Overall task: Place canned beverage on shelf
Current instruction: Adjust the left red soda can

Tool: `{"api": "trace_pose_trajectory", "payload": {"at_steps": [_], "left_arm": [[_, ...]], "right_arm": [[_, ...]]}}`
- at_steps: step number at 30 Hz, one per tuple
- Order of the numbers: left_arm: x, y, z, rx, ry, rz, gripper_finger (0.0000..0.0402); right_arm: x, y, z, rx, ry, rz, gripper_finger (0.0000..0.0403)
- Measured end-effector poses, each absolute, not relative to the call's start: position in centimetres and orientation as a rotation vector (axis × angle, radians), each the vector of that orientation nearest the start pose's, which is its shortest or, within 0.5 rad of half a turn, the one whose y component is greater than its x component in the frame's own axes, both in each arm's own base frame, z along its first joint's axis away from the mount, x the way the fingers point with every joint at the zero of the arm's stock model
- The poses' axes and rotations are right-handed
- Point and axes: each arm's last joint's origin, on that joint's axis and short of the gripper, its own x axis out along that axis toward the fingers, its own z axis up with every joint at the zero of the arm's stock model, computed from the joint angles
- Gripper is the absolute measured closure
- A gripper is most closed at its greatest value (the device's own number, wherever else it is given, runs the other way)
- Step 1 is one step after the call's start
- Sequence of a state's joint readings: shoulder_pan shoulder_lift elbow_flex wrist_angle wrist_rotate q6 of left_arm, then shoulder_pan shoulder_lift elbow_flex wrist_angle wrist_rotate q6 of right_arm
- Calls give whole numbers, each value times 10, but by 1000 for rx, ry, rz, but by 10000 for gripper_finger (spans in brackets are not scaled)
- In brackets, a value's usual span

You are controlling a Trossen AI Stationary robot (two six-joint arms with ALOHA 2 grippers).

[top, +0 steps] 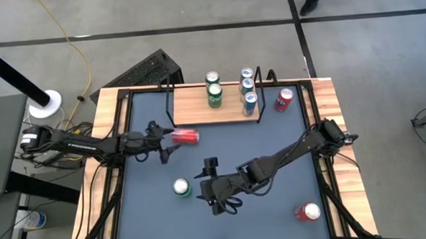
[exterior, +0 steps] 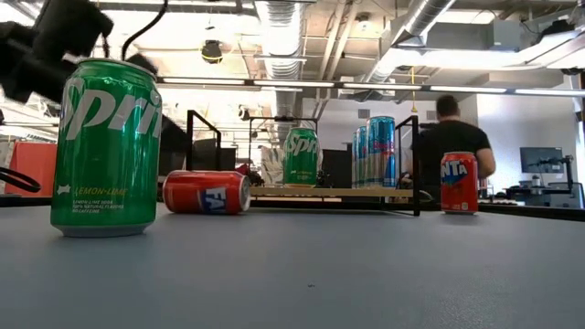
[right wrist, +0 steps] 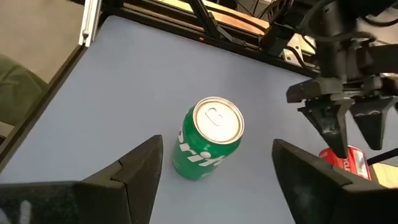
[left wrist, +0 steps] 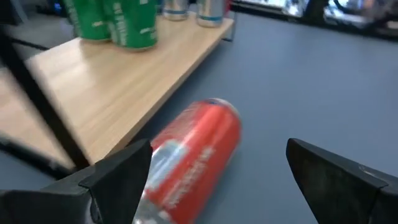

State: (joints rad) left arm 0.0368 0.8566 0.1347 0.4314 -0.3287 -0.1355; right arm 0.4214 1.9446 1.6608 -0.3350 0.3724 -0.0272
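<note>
Left pincer (top: 163,145) agape around toppled red can (top: 186,136)

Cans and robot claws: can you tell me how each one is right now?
Red can by the shelf: tipped over, lying on its side.
Green can on the table: standing up.
Green cans on the shelf: standing up.
Blue cans on the shelf: standing up.
Red can beside the shelf: standing up.
Red can near the table's front: standing up.
Left gripper: open around the tipped can.
Right gripper: open, beside the green can.

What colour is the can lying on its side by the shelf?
Red can, clearest in the left wrist view.
</note>
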Motion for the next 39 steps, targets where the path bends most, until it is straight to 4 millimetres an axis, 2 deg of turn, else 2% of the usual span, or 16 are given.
{"api": "trace_pose_trajectory", "payload": {"at_steps": [7, 10, 13, 20, 22, 26, 33, 39], "left_arm": [[186, 11, 218, 151, 461, 333, 40], [197, 11, 233, 234, 578, 298, 40], [212, 13, 235, 324, 686, 283, 40], [248, 39, 211, 401, 1024, 312, 40], [256, 45, 209, 381, 1047, 329, 40], [272, 49, 201, 403, 1060, 257, 40], [283, 57, 175, 391, 1186, 226, 40], [283, 52, 179, 340, 1233, 159, 40]], "right_arm": [[399, 183, 286, -293, 608, 58, 112], [396, 187, 284, -304, 628, 69, 112], [394, 188, 282, -310, 645, 68, 112], [389, 193, 280, -304, 674, 77, 112], [386, 195, 278, -302, 696, 80, 112], [380, 200, 275, -307, 732, 88, 112], [376, 207, 275, -311, 740, 101, 112], [375, 207, 274, -315, 752, 100, 112]]}}
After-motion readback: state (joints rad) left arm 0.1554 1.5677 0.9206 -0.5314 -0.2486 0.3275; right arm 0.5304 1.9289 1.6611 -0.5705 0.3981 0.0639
